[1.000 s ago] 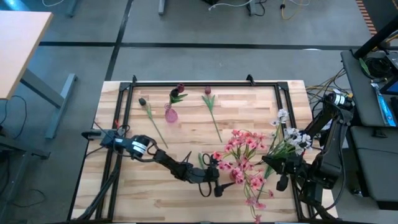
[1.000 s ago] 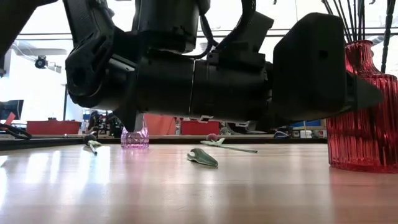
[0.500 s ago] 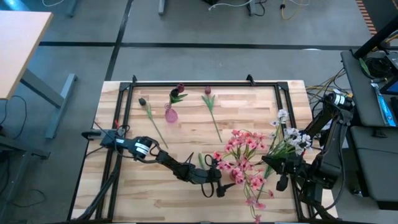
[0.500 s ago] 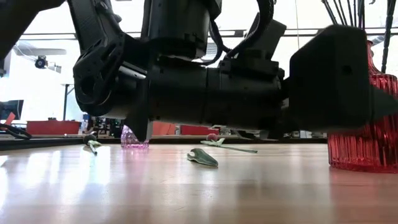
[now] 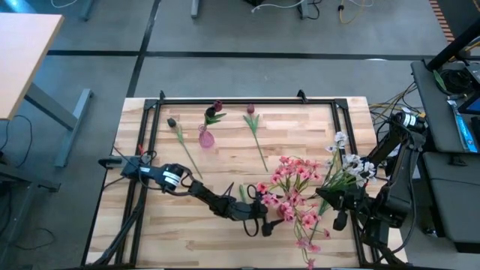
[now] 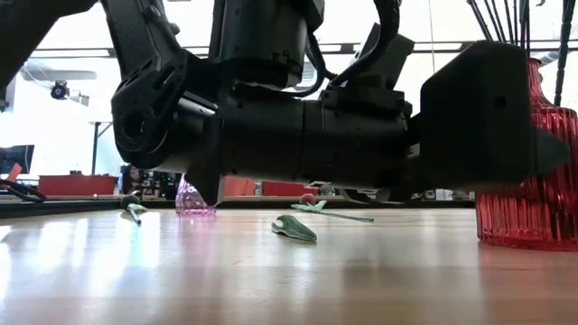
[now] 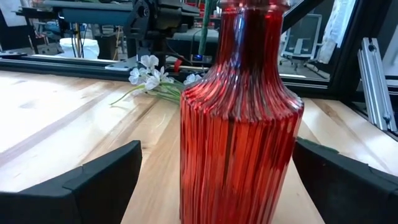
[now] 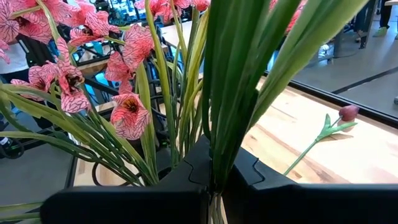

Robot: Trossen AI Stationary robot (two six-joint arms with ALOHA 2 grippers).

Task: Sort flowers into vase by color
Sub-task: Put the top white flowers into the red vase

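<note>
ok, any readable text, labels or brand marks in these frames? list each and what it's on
None readable.
Red vase: ribbed glass, no label.
Left gripper and right gripper: no legible markings.
Room clutter behind the table: too blurred to read anything.

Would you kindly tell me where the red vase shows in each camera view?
Left wrist view: red vase fills the centre.
Low view: at the right edge.
High view: right of centre, mostly hidden beneath the pink flowers standing in it.
Right wrist view: vase not visible, only pink blooms.
Shared landmark: white flowers, lying behind the vase in the left wrist view.
</note>
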